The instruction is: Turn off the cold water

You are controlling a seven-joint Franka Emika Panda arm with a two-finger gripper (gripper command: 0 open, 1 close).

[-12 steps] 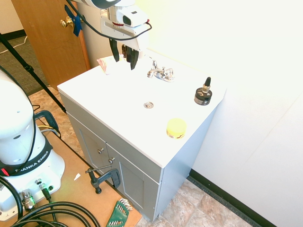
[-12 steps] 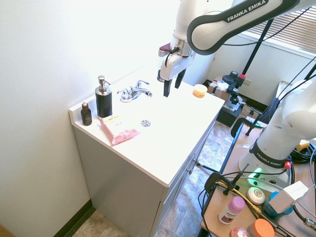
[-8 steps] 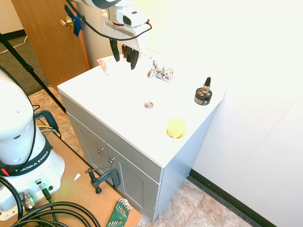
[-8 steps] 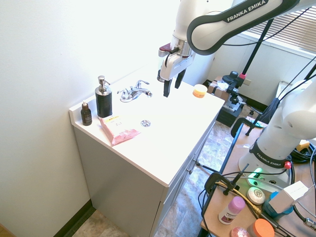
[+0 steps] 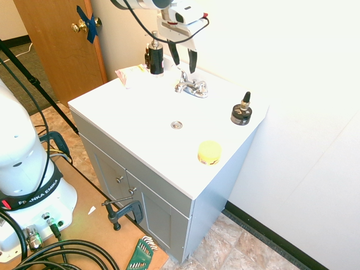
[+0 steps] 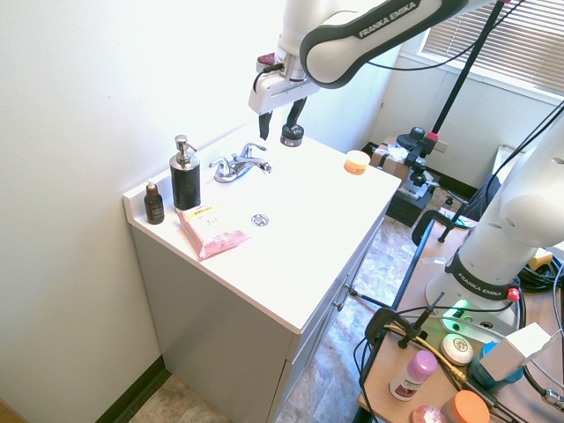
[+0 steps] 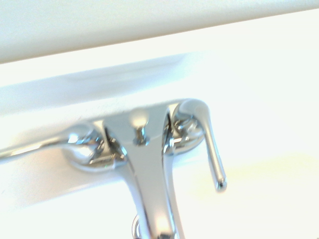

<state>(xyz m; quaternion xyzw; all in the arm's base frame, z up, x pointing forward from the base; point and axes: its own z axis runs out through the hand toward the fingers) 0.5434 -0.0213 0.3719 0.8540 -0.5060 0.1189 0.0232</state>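
Cold-water tap (image 5: 192, 87), a small shiny chrome faucet, stood at the back of the white counter (image 5: 135, 121), behind the drain ring (image 5: 176, 125) and between the soap pump (image 5: 156, 59) and the squat black dropper bottle (image 5: 241, 115). The step in hand looked like the approach: the claw (image 5: 184, 67) hung over the faucet, pointing down, and seemed to be lining up with a handle rather than turning one.

In the wrist view, one lever handle (image 7: 35, 147) reached out sideways from the spout (image 7: 151, 184), while the other lever handle (image 7: 213, 152) ran roughly along it. That second one was probably the cold side and the one left open, though no marking showed to confirm it. Whether water was running could not be told either.

The next move called for settling the claw beside the cold lever, low enough to catch it, then sweeping it round toward its closed position. Coming down too centrally would risk meeting the spout, and the slick, thin lever might slip off a fingertip.

As for the claw, its two fingers were well parted, with nothing between them. The tips were near the faucet, and no contact could be made out.
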